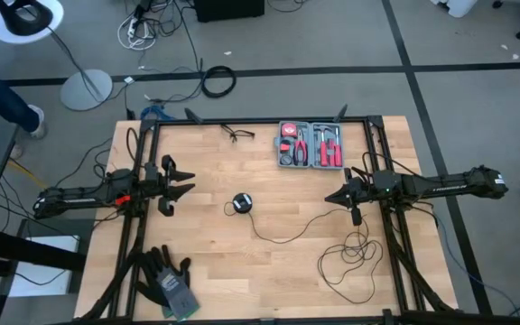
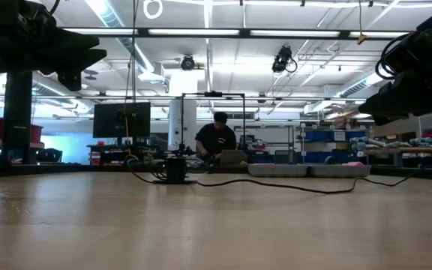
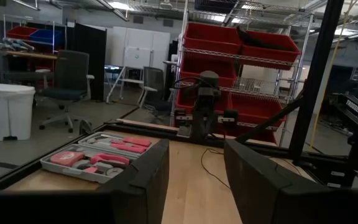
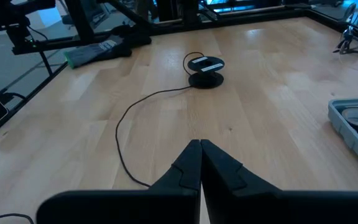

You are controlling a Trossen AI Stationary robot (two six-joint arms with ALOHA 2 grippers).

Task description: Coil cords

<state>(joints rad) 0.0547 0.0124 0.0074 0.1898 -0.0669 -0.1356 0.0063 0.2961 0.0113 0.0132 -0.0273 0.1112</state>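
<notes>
The cord [image 1: 296, 230] trails across the desk [image 1: 242, 280] from its puck [image 1: 240, 203] at centre to loose loops beneath the right gripper [image 1: 356, 217], the nearer one, fingers together. The left gripper [image 1: 171, 188] waits with fingers apart.

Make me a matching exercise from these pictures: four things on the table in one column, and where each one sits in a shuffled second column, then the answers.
Things:
1. puck
2. tool case
3. gloves
4. loose cable loops

Places, by the high view:
A. near edge, left side
B. far edge, right of centre
C. middle of the table
D. near side, under the right arm

Pairs: 1-C, 2-B, 3-A, 4-D
</notes>
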